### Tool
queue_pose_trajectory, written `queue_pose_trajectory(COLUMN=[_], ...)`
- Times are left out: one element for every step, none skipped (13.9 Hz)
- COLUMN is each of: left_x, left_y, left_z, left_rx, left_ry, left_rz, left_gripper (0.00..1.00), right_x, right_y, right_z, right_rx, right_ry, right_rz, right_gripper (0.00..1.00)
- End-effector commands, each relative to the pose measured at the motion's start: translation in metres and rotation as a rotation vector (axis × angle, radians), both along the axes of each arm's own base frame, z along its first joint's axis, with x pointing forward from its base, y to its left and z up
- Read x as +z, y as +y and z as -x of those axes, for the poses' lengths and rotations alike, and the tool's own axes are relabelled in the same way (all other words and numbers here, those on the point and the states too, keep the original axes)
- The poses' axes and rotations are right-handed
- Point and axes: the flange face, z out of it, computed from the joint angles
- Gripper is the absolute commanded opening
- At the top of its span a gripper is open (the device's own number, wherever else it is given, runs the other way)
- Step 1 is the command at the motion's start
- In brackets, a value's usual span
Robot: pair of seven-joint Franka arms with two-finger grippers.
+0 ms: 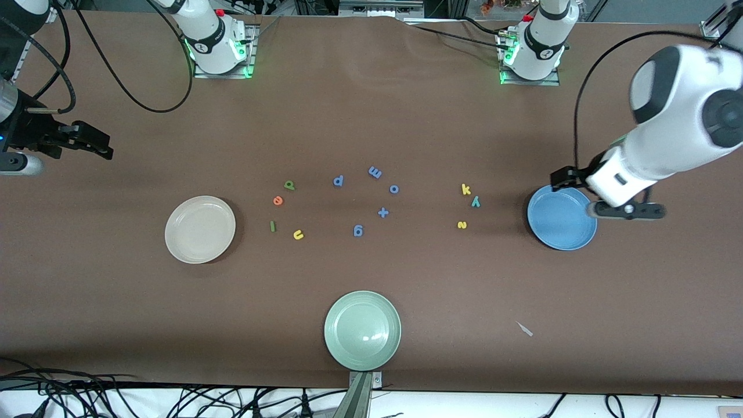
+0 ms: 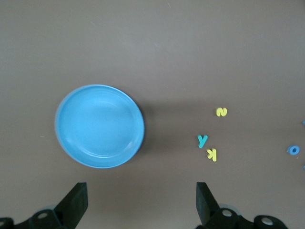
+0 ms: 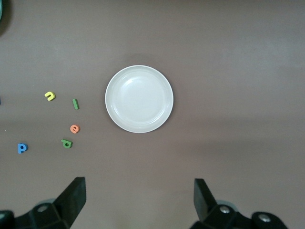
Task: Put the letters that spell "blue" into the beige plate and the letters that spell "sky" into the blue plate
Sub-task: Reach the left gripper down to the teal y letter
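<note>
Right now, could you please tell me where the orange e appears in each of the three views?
Front view: the orange e lies on the table between the beige plate and the blue letters, just nearer the camera than the green b.
Left wrist view: not in it.
Right wrist view: the orange e lies beside the green b, with the beige plate close by.
Shared landmark: the beige plate.

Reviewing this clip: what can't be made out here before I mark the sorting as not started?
- Blue plate: front view, the left arm overlaps its rim; the left wrist view shows it empty.
- Left tool: front view, hidden under the arm; the wrist view shows open fingers.
- Right tool: front view, cut off by the edge.
- Green plate: right wrist view, a sliver.
</note>
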Motion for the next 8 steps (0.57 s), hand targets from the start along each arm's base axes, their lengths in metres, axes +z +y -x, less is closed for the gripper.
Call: queue_pose_trajectory(left_x=[-0.036, -0.054, -0.074, -0.089, -0.101, -0.116, -0.132, -0.149], left_y=[-0.025, -0.033, -0.043, -0.05, -0.053, -0.06, -0.065, -0.067], left_z=[-0.004, -0.007, -0.011, -0.014, -0.011, -0.001, 0.014, 0.029], left_rx=[-0.028, -0.037, -0.043, -0.039, -0.038, -0.047, -0.043, -0.017], left_ry=[0.042, 0.049, 0.049, 0.047, 0.046, 0.025, -0.036, -0.095], left_rz=[0.029, 0.039, 0.051, 0.058, 0.06, 0.066, 0.08, 0.096], left_gripper=[1.0, 1.0, 0.97, 0.96, 0.96, 0.95, 0.94, 0.94], right_x=[0.005, 0.005, 0.005, 0.005, 0.005, 0.005, 0.005, 0.005], right_y=[0.001, 0.002, 0.002, 0.001, 0.001, 0.001, 0.001, 0.0], right_z=[-0.002, -0.002, -0.002, -0.002, -0.002, -0.002, -0.002, -0.003], right_rx=[-0.011, -0.009, -0.009, -0.011, -0.011, -0.011, -0.012, -0.016], right_ry=[-0.01, -0.01, -0.01, -0.011, -0.011, -0.011, -0.01, -0.013], right_rz=[-0.013, -0.013, -0.013, -0.013, -0.013, -0.013, -0.016, -0.03], right_gripper=[1.0, 1.0, 1.0, 1.0, 1.0, 1.0, 1.0, 1.0])
